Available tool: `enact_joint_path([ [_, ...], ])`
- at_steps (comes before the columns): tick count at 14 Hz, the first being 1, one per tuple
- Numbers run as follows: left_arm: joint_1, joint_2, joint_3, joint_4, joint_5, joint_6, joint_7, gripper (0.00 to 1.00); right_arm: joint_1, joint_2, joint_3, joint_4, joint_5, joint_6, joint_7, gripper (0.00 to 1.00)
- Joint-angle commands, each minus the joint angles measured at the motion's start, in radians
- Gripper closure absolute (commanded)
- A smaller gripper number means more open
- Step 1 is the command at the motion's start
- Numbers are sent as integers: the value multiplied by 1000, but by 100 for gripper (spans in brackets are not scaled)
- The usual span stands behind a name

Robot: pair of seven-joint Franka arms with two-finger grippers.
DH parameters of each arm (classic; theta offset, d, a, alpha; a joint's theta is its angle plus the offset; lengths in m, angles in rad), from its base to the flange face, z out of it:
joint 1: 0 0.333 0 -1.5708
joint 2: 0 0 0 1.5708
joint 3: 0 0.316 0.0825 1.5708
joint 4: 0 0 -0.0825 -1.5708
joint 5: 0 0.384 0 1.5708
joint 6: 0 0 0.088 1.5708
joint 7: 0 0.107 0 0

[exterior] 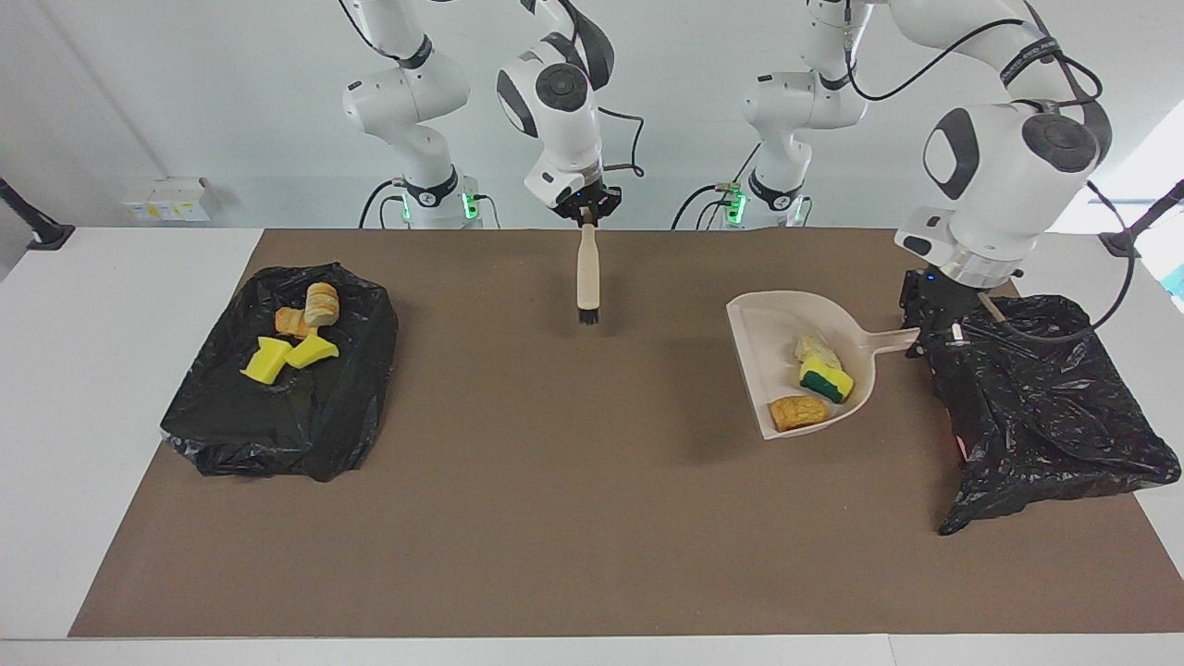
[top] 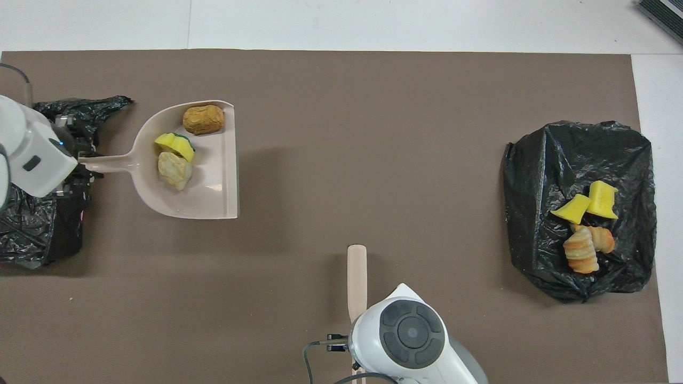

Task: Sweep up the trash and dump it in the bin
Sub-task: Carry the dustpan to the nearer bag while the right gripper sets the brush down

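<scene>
My left gripper point(exterior: 928, 339) is shut on the handle of the beige dustpan point(exterior: 768, 324) and holds it level a little above the mat, beside the black-bagged bin point(exterior: 1045, 416) at the left arm's end. In the pan lie three pieces of trash: a golden-brown lump point(exterior: 798, 413), a green-backed yellow sponge point(exterior: 826, 379) and a pale lump point(exterior: 818, 351). My right gripper point(exterior: 586, 215) is shut on the beige brush point(exterior: 587, 273), which hangs bristles down over the mat's near middle. Several more scraps point(exterior: 296, 342), yellow wedges and bread lumps, lie on a black bag point(exterior: 277, 416) at the right arm's end.
The brown mat point(exterior: 555, 518) covers most of the white table. The left gripper point(top: 80, 162) and dustpan point(top: 213, 181) also show in the overhead view, with the brush point(top: 356, 277) partly hidden under the right arm's wrist.
</scene>
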Motion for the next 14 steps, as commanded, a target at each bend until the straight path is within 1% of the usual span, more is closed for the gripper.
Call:
enact_joint_path([
  [1,92,76,-11,139,-24,-90,122,100,10,54,-3,-4,18,82,17,100],
  [3,168,79,-11,144,-20,-90,194,100,35,94,-3,-13,16,102,-32,100],
  [4,190,80,-9,147,-16,-93,225,100,38,113,-3,-13,16,119,-30,100],
  [7,290,96,-9,174,4,-90,257,100,47,134,-3,-11,16,166,-36,100],
  [9,334,131,-8,242,13,-91,324,100,53,143,-3,-11,16,182,-33,100],
  [12,396,165,-8,292,94,-65,369,100,61,152,-3,-13,16,185,-39,100],
  [13,422,179,-8,323,99,-64,377,100,59,154,-3,-13,16,182,-47,84],
  [14,442,185,-6,335,102,-51,377,100,59,154,-5,-13,16,180,-50,51],
])
